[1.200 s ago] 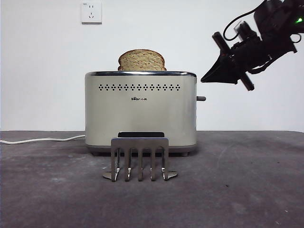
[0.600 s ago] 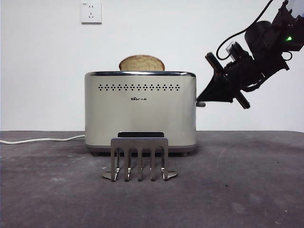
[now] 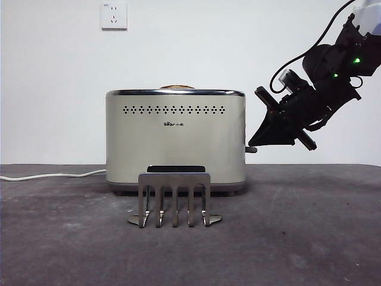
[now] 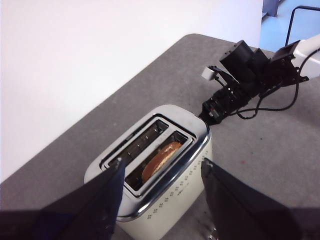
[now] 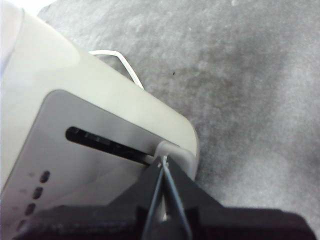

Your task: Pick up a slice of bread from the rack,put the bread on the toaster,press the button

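The cream toaster (image 3: 175,146) stands mid-table. The slice of bread (image 3: 177,87) sits sunk in its slot, only the brown top edge showing; the left wrist view shows it down in the near slot (image 4: 161,159). My right gripper (image 3: 255,143) is shut, its tip pressed down on the button (image 3: 252,150) on the toaster's narrow side. In the right wrist view its tip (image 5: 162,162) rests on the grey knob (image 5: 176,153) at the end of the lever slot. My left gripper (image 4: 161,165) is open and empty above the toaster (image 4: 165,210). The metal rack (image 3: 175,179) stands in front of the toaster with no bread in it.
A white cord (image 3: 53,175) runs left from the toaster along the table. A wall socket (image 3: 114,15) is high on the back wall. The dark grey table (image 3: 297,238) stretches around the toaster.
My right gripper has moved down onto the button and pushed it lower. The bread has sunk from standing well above the rim to nearly hidden in the slot.
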Motion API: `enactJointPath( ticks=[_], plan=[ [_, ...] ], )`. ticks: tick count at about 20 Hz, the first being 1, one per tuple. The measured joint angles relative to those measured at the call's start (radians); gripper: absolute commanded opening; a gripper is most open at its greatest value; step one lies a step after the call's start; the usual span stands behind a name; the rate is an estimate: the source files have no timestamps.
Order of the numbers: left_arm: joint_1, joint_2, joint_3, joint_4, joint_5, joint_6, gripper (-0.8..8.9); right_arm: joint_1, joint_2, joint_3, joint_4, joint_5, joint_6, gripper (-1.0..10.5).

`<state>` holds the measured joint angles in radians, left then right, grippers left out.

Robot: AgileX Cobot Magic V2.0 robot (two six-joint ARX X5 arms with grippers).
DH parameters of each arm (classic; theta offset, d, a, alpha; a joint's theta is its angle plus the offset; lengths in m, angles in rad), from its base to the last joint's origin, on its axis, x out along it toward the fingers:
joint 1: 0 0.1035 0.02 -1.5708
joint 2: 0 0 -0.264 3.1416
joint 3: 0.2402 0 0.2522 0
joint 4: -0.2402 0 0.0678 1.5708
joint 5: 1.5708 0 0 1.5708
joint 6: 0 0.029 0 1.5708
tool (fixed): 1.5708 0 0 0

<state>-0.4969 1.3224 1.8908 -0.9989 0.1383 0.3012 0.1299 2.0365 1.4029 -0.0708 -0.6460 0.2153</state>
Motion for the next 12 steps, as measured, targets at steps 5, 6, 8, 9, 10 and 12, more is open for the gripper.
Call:
enactJointPath(
  ticks=[5,6,8,9,10,12],
  plan=[
    [0.000,0.000,0.000,-0.004,0.000,0.000,2.60,0.004,0.000,0.003,-0.006,0.018,-0.011,-0.1],
    [0.000,0.000,0.000,-0.004,0.000,0.000,2.60,0.004,0.000,0.003,-0.007,0.018,-0.014,-0.1],
    [0.000,0.000,0.000,-0.004,0.000,0.000,2.60,0.004,0.000,0.003,-0.008,0.018,-0.018,-0.1],
    [0.000,0.000,0.000,-0.004,0.000,0.000,2.60,0.004,0.000,0.003,-0.009,0.018,-0.021,-0.1],
    [0.000,0.000,0.000,-0.004,0.000,0.000,2.60,0.004,0.000,0.004,-0.010,0.018,-0.022,-0.1],
    [0.000,0.000,0.000,-0.004,0.000,0.000,2.60,0.004,0.000,0.004,-0.011,0.018,-0.022,-0.1]
  ],
)
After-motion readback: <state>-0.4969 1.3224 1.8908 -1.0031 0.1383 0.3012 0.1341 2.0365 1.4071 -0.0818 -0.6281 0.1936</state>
